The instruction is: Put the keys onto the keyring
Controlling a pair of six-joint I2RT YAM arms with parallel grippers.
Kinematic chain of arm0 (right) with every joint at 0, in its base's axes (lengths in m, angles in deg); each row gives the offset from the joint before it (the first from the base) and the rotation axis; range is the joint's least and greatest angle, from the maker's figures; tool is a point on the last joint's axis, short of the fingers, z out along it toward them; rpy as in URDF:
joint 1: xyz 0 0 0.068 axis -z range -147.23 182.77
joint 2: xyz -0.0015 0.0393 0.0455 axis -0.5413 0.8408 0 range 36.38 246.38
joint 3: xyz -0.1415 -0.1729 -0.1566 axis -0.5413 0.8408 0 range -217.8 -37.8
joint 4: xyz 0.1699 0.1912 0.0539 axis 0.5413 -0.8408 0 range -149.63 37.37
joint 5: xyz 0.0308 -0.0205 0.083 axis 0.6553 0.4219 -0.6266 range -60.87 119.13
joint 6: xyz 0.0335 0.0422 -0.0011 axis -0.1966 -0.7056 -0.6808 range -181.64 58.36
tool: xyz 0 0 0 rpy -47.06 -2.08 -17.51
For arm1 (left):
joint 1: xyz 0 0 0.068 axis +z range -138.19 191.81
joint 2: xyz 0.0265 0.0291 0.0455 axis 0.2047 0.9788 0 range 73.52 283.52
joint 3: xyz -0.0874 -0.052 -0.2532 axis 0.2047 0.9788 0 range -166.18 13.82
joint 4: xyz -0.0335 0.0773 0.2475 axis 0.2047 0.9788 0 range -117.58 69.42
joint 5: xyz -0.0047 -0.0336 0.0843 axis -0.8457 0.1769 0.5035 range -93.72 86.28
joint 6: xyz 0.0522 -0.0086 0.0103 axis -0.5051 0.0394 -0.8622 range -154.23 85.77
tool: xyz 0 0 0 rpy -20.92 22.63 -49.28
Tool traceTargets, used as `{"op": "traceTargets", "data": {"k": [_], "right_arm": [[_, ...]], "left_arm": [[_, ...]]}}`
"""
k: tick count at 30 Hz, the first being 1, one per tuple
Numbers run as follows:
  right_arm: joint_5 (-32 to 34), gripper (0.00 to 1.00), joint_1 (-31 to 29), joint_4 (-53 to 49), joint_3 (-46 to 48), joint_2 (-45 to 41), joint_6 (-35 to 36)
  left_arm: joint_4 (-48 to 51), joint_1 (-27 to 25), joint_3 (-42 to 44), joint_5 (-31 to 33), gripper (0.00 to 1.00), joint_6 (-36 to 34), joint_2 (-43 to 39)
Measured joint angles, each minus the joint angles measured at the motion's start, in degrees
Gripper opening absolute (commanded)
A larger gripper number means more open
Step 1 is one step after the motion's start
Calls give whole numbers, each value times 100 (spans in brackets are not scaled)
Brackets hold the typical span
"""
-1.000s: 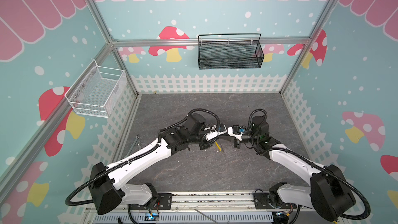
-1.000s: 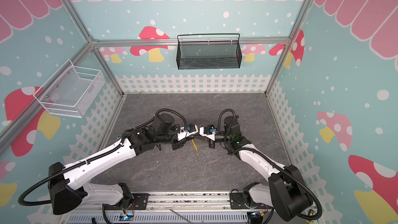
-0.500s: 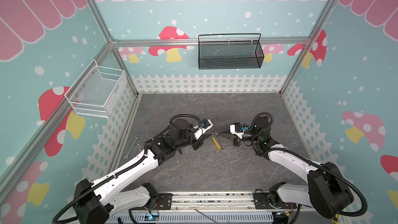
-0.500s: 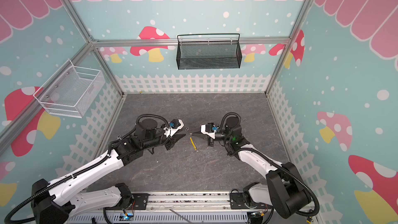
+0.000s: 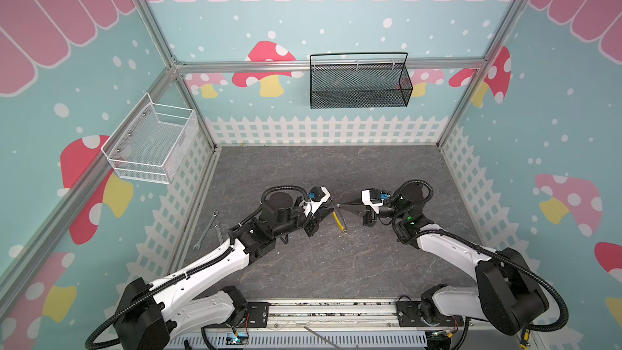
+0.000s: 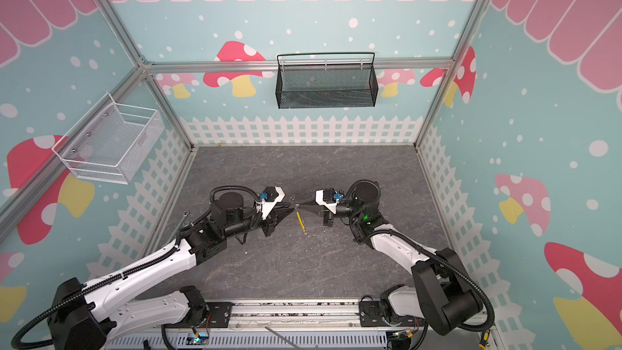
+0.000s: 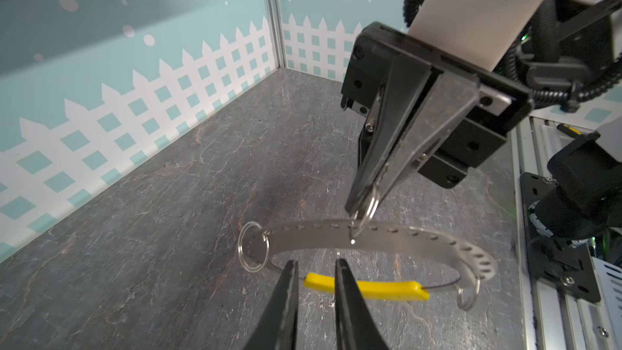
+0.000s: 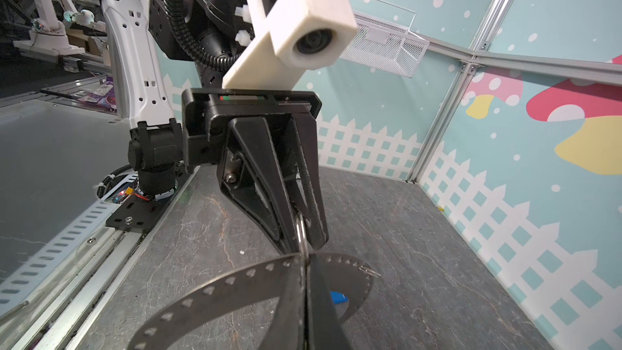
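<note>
My right gripper (image 7: 363, 208) is shut on a small silver ring of the keyring (image 7: 368, 207) and holds it above the floor. Below the ring hangs the curved dotted strap (image 7: 387, 237), with its yellow segment (image 7: 367, 289) lowest. A second ring (image 7: 253, 245) sits at the strap's end. My left gripper (image 7: 314, 264) faces it tip to tip, jaws slightly apart with nothing between them, just short of the strap. In both top views the two tips almost meet (image 5: 333, 206) (image 6: 293, 208). A blue part of the keyring shows through the strap loop in the right wrist view.
A long silver wrench (image 5: 207, 230) lies by the left wall. A white wire basket (image 5: 151, 144) hangs on the left wall and a black mesh basket (image 5: 358, 82) on the back wall. The arms' base rail (image 5: 330, 311) runs along the front edge.
The left gripper drew back to the left, away from the right one, then came in again to face the ring. The right gripper kept its hold and rose slightly.
</note>
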Motion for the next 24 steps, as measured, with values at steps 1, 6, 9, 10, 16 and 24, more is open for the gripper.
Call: {"op": "traceTargets", "data": {"k": [1, 6, 9, 10, 16, 24], "right_arm": [[-20, 1, -2, 44, 0, 26, -52], [-120, 1, -28, 179, -24, 122, -284], [-155, 1, -52, 278, -63, 173, -420], [-162, 1, -63, 313, -68, 186, -461], [-181, 1, -66, 546, -76, 212, -717], [-188, 1, -70, 737, -125, 216, -940]], "left_arm": [[-72, 0, 20, 0, 19, 13, -37], [-426, 0, 68, -39, 17, 107, -142], [-551, 0, 79, -98, 17, 151, -142], [-577, 0, 85, -116, 16, 162, -140], [-656, 0, 186, -140, 19, 192, -144], [-750, -2, 442, -114, 21, 232, -358]]}}
